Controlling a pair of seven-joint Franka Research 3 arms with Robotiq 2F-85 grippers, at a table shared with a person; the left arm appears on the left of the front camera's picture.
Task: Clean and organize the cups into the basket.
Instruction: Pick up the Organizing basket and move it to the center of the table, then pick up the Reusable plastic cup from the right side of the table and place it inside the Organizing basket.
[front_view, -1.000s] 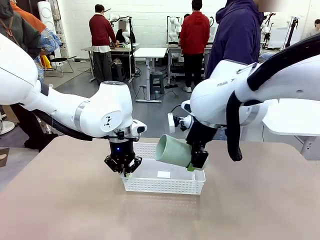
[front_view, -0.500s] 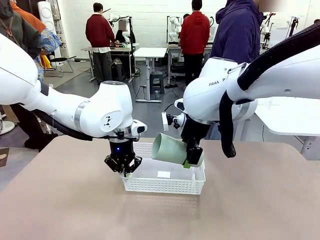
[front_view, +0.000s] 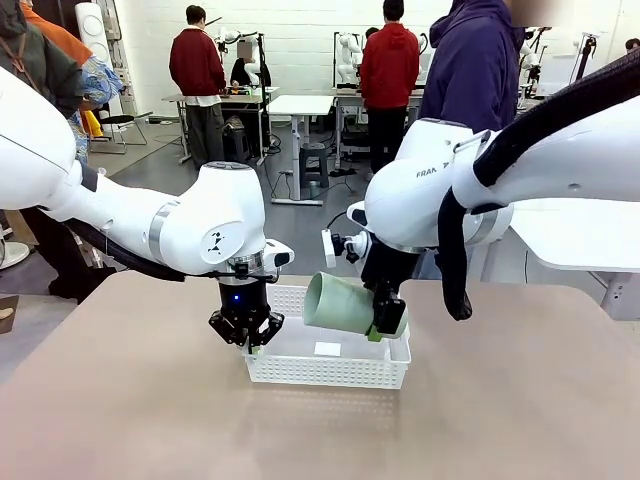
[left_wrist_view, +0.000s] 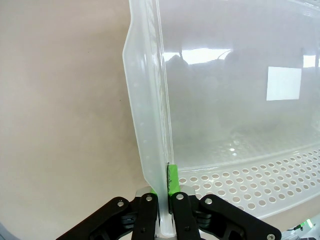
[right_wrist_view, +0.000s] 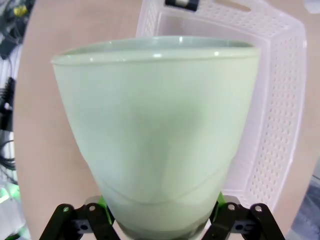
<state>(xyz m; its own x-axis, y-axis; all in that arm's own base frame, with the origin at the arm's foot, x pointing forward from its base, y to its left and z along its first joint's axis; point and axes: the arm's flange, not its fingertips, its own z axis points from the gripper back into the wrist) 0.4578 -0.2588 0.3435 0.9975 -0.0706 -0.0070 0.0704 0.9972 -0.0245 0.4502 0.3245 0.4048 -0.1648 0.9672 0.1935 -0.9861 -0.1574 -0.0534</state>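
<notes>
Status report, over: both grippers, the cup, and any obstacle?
Left gripper shut on end rim of white lattice-mesh plastic basket. Right gripper holds pale mint green tumbler, on its side above basket. No obstacle seen below it.

**Basket and cup on the tabletop**

The basket (front_view: 330, 372) rests on the tabletop (front_view: 140, 420), midway along and nearer its far edge. The left end effector (front_view: 254, 345) clamps the basket's left end wall. Over its right half, the right end effector (front_view: 388, 322) holds a cup (front_view: 338, 302) on its side, mouth leftward.
</notes>
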